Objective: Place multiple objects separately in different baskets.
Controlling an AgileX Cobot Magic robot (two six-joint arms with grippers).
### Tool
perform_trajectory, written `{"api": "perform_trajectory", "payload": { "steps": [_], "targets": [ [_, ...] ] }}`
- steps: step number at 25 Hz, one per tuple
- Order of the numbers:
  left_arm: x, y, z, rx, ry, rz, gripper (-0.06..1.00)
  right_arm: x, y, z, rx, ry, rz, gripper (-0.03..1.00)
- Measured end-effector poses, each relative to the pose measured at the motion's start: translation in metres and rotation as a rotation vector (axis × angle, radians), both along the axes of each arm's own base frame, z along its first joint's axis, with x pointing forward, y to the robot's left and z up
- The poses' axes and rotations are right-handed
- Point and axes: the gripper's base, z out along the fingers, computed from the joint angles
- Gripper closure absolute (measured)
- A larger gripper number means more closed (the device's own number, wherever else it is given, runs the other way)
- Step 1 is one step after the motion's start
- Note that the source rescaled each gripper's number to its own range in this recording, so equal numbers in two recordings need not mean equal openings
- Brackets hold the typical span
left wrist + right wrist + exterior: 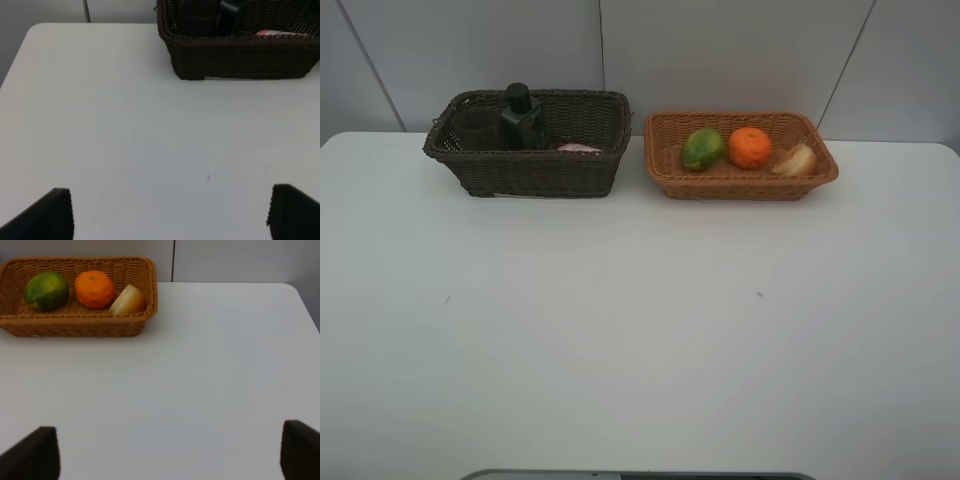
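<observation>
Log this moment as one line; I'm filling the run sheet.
dark basket: pump bottle, cup, pink bottle | tan basket: green fruit, orange, pale fruit | both pincers open, empty

Light orange-tan wicker basket [75, 325] near the far edge of the white worktop [200, 380], holding green oval fruit [46, 290], orange [94, 288] beside it, pale yellowish fruit [128, 300] against the orange, right pincer [170, 455] fingertips spread wide, empty
</observation>
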Motion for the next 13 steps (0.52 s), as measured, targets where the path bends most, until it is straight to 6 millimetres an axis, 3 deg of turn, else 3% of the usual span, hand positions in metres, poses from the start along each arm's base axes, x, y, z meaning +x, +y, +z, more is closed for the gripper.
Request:
{"api": "perform_trajectory", "payload": {
  "steps": [13],
  "targets": [
    [0.0, 0.0, 0.0, 0.003, 0.0, -0.001, -0.05, 0.0, 0.0, 0.0, 0.0, 0.0, 0.0, 0.09]
  ]
}}
